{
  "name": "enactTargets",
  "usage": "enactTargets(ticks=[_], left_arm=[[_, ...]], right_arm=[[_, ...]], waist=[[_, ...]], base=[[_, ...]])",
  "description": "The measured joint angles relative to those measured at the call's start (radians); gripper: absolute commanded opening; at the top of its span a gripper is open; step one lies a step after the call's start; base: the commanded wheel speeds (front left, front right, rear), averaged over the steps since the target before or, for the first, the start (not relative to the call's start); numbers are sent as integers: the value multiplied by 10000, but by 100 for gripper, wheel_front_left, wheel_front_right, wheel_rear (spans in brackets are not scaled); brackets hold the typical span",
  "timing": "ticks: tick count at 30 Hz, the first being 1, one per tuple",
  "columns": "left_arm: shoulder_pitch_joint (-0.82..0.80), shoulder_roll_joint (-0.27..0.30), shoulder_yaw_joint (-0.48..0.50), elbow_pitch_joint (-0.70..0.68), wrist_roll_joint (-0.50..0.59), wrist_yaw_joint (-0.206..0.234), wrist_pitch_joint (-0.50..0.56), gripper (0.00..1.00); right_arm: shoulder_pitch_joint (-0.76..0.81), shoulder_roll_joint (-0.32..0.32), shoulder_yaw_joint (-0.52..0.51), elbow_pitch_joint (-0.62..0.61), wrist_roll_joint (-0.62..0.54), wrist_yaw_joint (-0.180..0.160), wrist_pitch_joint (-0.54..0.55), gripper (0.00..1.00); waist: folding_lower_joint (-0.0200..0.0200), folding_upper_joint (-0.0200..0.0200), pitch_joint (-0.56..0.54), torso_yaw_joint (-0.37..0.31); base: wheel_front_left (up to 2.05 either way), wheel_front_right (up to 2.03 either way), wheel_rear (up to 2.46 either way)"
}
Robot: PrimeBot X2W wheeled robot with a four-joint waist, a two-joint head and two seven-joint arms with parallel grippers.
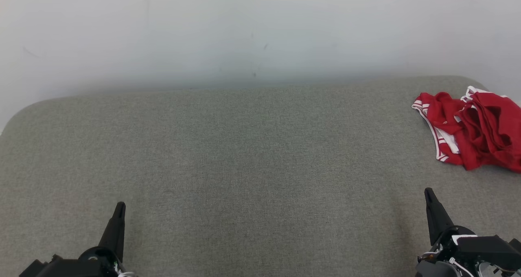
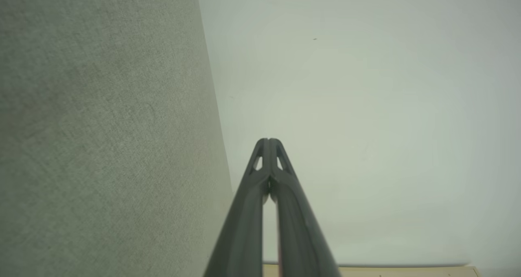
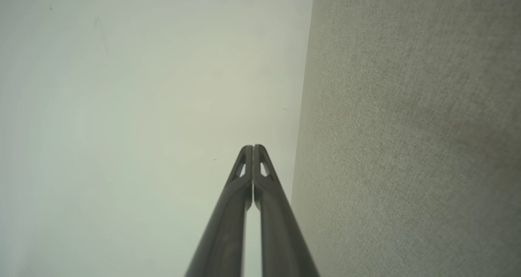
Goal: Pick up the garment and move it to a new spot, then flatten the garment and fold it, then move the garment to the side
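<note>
Lying bunched at the far right of the grey padded surface (image 1: 244,167), the red garment (image 1: 472,130) shows white striped trim and deep creases, neither spread flat nor squared into a tidy fold. It may be a pair of sports shorts, though the heap hides its outline and the head view cuts off its right part. A heap at the side fits both a garment waiting to be carried to a working spot and one set aside after a loose fold; the pictures do not settle which.

The left gripper (image 1: 119,212) sits low at the near left, well apart from the cloth. The right gripper (image 1: 428,193) sits at the near right, nearer the heap but not touching it. Both have their fingers pressed together with nothing between them, as each wrist view shows plainly.

Risks, as I judge them:
- Fingers meeting the cloth while pressed together would shove it instead of pinching it.
- The heap lies near the surface's right edge, so an outward push or drag could slide it off.
- A pinch on one top layer could lift a trailing tail that snags or unrolls unevenly.
- The pale wall (image 1: 244,32) rises just behind the far edge, so a long reach over the heap could strike it.

Open room is generous across the bare middle and left, out to the rounded far-left corner.
</note>
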Motion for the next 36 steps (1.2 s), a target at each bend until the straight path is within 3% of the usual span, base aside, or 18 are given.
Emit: enactTargets(ticks=[36], left_arm=[[-53,2,10,8,-117,-29,25,0]], right_arm=[[-33,38,-65,6,94,0,71,0]], waist=[[0,0,-1,1]], base=[[0,0,0]])
